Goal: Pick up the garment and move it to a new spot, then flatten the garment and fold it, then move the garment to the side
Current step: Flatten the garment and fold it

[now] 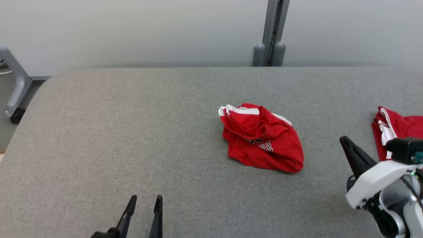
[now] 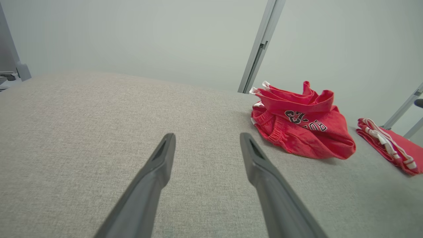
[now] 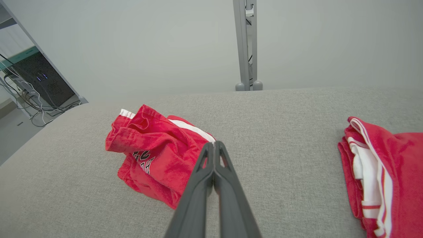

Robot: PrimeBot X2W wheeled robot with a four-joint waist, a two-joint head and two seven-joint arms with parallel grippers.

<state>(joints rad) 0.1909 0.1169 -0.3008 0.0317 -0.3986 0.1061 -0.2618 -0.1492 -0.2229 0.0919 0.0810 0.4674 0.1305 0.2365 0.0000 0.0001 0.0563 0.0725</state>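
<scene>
A crumpled red garment (image 1: 261, 138) with white trim and dark lettering lies in a heap near the middle of the grey table (image 1: 132, 132); it also appears as the red garment (image 2: 302, 127) and the red garment (image 3: 158, 155) in the wrist views. My left gripper (image 1: 145, 200) stands open at the near edge, well to the left of the heap, with nothing between its fingers (image 2: 165, 155). My right gripper (image 1: 345, 141) is shut and empty, hovering to the right of the heap with its tips (image 3: 214, 145) pressed together.
A second red garment (image 1: 400, 132) with white stripes lies folded at the table's right edge, seen too as the folded garment (image 3: 383, 178). A grey post (image 1: 272, 33) stands behind the table against the pale wall. A grey frame (image 1: 15, 82) stands at the far left.
</scene>
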